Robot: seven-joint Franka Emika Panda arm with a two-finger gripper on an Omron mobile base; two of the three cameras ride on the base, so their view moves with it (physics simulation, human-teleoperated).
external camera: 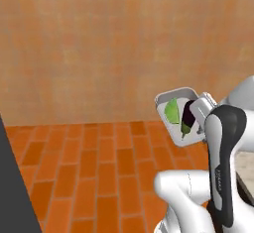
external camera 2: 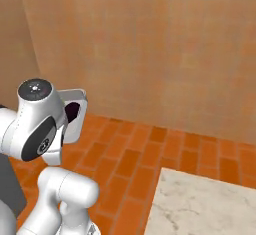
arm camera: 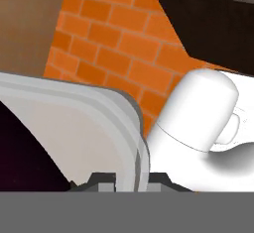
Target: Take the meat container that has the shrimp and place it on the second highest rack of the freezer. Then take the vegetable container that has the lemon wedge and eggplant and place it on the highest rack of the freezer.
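Claw [arm camera: 128,180] clamped on rim of vegetable container [external camera: 166,103], held aloft above the brick floor [external camera: 99,167] w/ eggplant [external camera: 187,118] & lemon wedge [external camera: 172,112] inside. Second leg apparently underway; placement on highest freezer rack remains.

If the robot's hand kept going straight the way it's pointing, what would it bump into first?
Probably the orange brick floor. The hand is shut on the rim of the grey tray, and beyond it lie bricks, though depth is hard to judge.
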